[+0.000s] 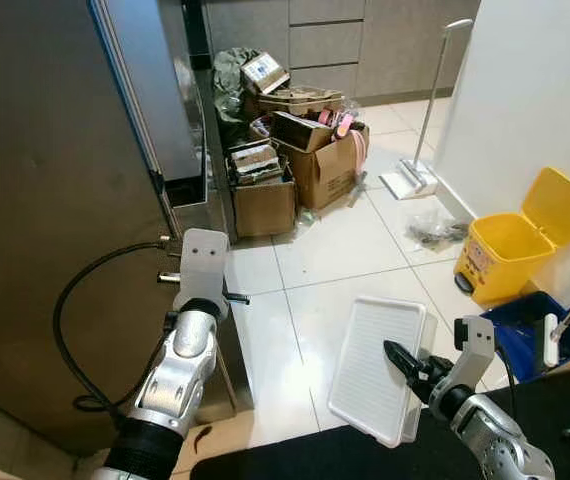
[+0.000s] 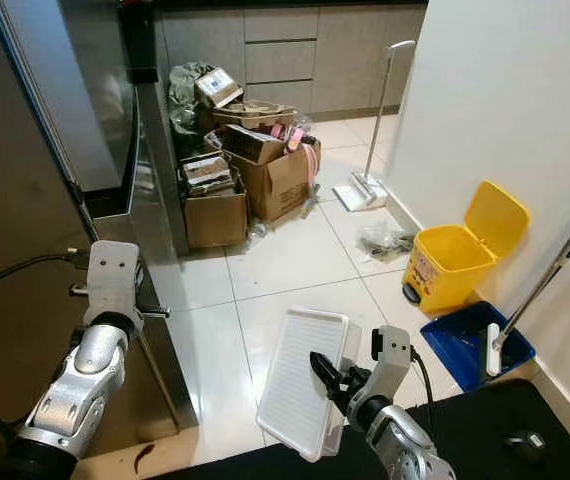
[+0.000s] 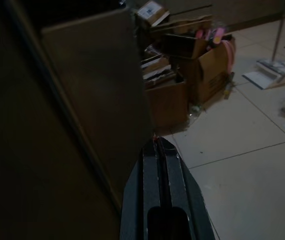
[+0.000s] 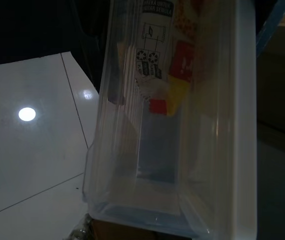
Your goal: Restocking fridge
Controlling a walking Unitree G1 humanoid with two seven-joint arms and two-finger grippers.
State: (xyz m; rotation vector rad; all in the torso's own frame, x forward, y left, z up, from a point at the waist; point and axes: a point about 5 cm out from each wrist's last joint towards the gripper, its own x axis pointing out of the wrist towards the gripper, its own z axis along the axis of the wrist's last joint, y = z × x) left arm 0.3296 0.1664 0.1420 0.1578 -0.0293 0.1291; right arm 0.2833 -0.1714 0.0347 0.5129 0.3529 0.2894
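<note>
So here's where I'm at with the fridge restock. My right pincer (image 1: 402,358) is clamped on the edge of a clear plastic container (image 1: 375,368), holding it tilted up over the tiled floor (image 1: 315,260). Looking along the fingers through its wall, I can make out a label with some red and yellow print, but I can't tell what's actually inside, if anything.

My left pincer (image 3: 158,150) has its fingers pressed flat together, gripping nothing, tips right at the edge of the fridge door (image 1: 55,200), which sits just to that pincer's left. Ahead of it there's a heap of cardboard boxes (image 1: 295,150) stuffed with junk. Off beyond my right pincer there's a yellow bin (image 1: 515,245), and a blue dustpan (image 1: 540,335) close by.

Progress-wise, I'd call this early. The door looks closed from where I stand, nothing has gone in as far as I can see, and the container is in my grip rather than on a shelf. Door opening and placing are all left.
</note>
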